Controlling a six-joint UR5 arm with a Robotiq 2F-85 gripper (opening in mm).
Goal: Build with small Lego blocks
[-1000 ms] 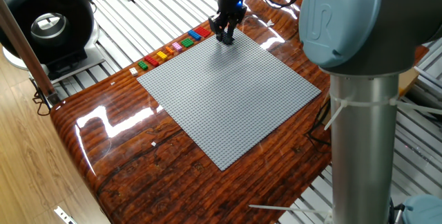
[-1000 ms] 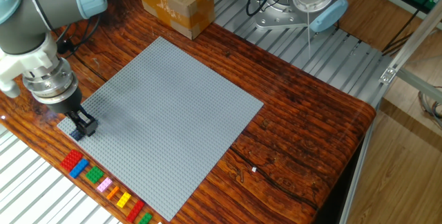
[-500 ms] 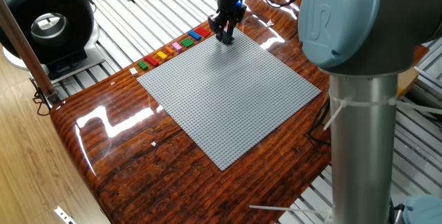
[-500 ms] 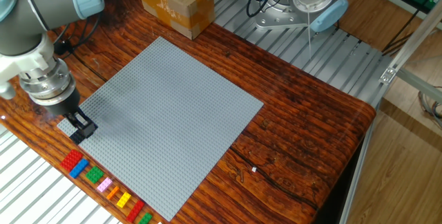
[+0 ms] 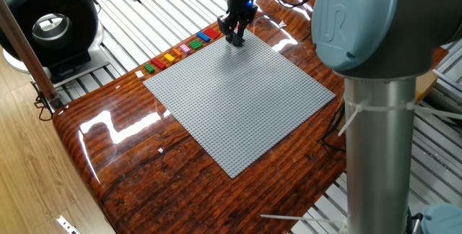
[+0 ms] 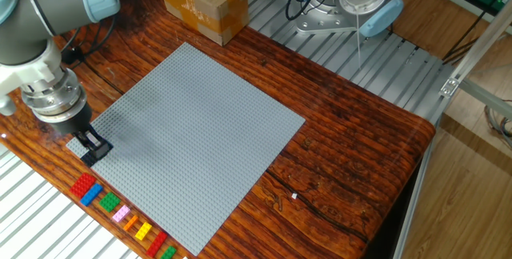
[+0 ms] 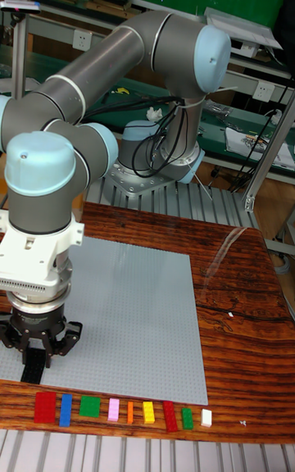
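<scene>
I see my gripper (image 6: pixel 94 149) down at the grey baseplate's (image 6: pixel 192 131) left corner; whether it grips anything, I cannot tell. Small Lego blocks (image 6: pixel 120 213) line the bench (image 6: pixel 352 155) edge at lower left.

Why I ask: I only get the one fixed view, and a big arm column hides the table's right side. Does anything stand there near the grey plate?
Observer: Yes. The other fixed view shows a cardboard box on the table, just off one corner of the grey plate.
Operator: The row of bricks is tiny here. How many are there?
Observer: The tall fixed view shows nine in one line: red, blue, green, pink, orange, yellow, red, green, white.
Operator: Are the fingers holding one?
Observer: Cannot tell. In the tall view they are down at the plate's corner nearest the first red brick, with a black brick-like block showing between them.
</scene>
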